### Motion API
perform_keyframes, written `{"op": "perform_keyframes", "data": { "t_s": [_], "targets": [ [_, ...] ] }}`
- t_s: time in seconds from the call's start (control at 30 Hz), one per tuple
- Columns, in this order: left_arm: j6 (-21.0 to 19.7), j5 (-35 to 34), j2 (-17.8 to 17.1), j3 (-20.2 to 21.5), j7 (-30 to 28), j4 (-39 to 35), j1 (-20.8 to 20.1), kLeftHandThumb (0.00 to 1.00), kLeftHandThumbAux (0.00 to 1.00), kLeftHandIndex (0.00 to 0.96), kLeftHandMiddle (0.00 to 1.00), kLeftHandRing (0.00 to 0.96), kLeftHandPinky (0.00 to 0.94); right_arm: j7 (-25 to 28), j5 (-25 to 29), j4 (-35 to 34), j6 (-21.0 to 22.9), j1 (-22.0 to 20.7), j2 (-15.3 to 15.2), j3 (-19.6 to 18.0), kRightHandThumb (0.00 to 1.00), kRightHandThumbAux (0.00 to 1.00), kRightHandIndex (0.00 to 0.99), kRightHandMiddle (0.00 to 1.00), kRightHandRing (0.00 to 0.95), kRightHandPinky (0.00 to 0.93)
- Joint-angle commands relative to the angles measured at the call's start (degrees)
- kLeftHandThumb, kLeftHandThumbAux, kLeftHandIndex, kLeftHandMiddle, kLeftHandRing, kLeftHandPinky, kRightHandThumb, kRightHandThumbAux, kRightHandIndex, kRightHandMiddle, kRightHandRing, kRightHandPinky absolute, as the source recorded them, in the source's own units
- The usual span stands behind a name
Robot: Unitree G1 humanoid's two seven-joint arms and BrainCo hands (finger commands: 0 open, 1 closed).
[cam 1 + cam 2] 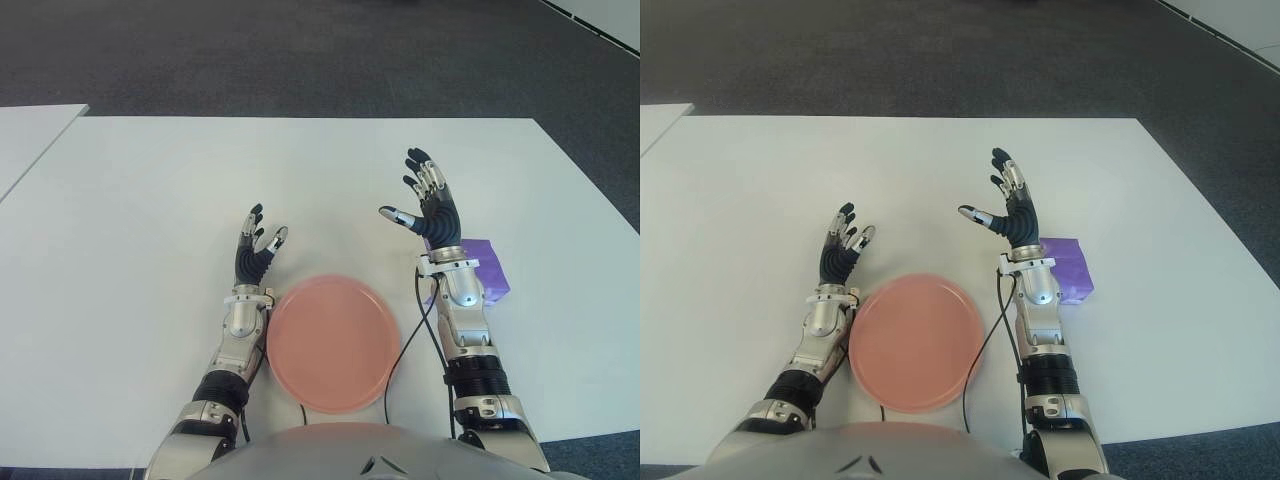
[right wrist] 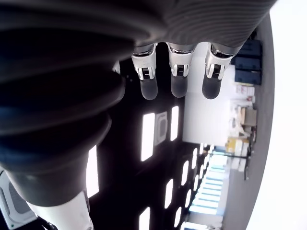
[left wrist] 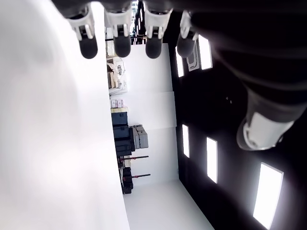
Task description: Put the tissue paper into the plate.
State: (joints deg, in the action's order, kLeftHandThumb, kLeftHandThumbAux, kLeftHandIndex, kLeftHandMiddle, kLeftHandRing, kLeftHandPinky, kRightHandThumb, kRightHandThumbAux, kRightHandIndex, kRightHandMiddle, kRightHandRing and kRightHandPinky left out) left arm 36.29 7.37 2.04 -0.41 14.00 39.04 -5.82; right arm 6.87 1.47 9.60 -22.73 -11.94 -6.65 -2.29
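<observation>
Tissue paper (image 1: 485,265) beside raised right hand (image 1: 430,205)

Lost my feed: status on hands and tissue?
Left hand open, right hand open, both empty. Purple tissue pack beside right wrist. Round pink plate empty. Right forearm between pack and plate.

Purple tissue pack (image 1: 1072,268) lies right of pink plate (image 1: 912,340).

We see the right hand (image 1: 428,205) raised with fingers spread, its forearm partly covering the purple tissue pack (image 1: 490,268). Between the pack and the pink plate (image 1: 330,342) lie the right forearm and its black cable.
</observation>
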Motion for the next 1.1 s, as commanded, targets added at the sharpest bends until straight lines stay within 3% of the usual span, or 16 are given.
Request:
{"op": "perform_keyframes", "data": {
  "t_s": [0.03,0.1,0.2,0.23,0.3,0.37,0.47,0.57,1.1],
  "targets": [
    [0.2,1.3,-0.1,-0.2,1.3,4.4,3.2,0.000,0.525,0.000,0.000,0.000,0.000,1.0,1.7,-2.2,3.6,-4.0,-1.8,-1.3,0.000,0.833,0.042,0.030,0.009,0.046],
    [0.0,1.4,-0.1,-0.2,1.5,4.4,3.1,0.000,0.521,0.000,0.000,0.000,0.000,1.3,2.5,-3.1,4.6,-5.2,-2.3,-1.9,0.000,0.832,0.046,0.034,0.013,0.050],
    [0.4,1.6,-0.2,-0.4,1.7,4.6,3.1,0.000,0.515,0.000,0.000,0.000,0.000,1.1,3.8,-9.5,11.7,-8.1,-3.5,-2.5,0.000,0.838,0.056,0.038,0.016,0.043],
    [0.7,1.7,-0.2,-0.5,1.8,4.7,3.1,0.000,0.514,0.000,0.000,0.000,0.000,1.0,4.7,-12.1,15.4,-9.8,-4.4,-3.0,0.000,0.842,0.060,0.037,0.015,0.035],
    [1.5,1.6,-0.1,-0.7,1.5,4.7,3.3,0.000,0.522,0.000,0.000,0.000,0.000,1.6,6.8,-20.0,26.7,-12.8,-9.3,-5.9,0.107,0.833,0.088,0.028,0.001,0.004],
    [1.6,1.5,0.0,-0.9,1.1,4.7,3.4,0.000,0.526,0.000,0.000,0.000,0.000,1.9,6.9,-22.5,30.8,-13.8,-11.2,-7.0,0.187,0.815,0.103,0.028,0.000,0.002],
    [1.1,0.6,0.2,-0.6,0.6,5.0,3.3,0.000,0.525,0.000,0.000,0.000,0.000,3.7,4.7,-19.8,25.7,-13.2,-12.9,-7.2,0.264,0.793,0.111,0.025,0.000,0.000],
    [1.5,0.8,0.2,-0.7,0.9,5.0,3.4,0.000,0.523,0.000,0.000,0.000,0.000,4.7,3.7,-17.8,23.1,-12.9,-14.1,-7.5,0.272,0.787,0.102,0.019,0.000,0.000],
    [1.6,1.2,0.3,-0.9,1.3,4.2,4.8,0.000,0.569,0.000,0.000,0.000,0.000,4.9,4.3,-19.5,23.5,-12.0,-14.8,-7.6,0.268,0.786,0.097,0.016,0.000,0.000]
  ]
}}
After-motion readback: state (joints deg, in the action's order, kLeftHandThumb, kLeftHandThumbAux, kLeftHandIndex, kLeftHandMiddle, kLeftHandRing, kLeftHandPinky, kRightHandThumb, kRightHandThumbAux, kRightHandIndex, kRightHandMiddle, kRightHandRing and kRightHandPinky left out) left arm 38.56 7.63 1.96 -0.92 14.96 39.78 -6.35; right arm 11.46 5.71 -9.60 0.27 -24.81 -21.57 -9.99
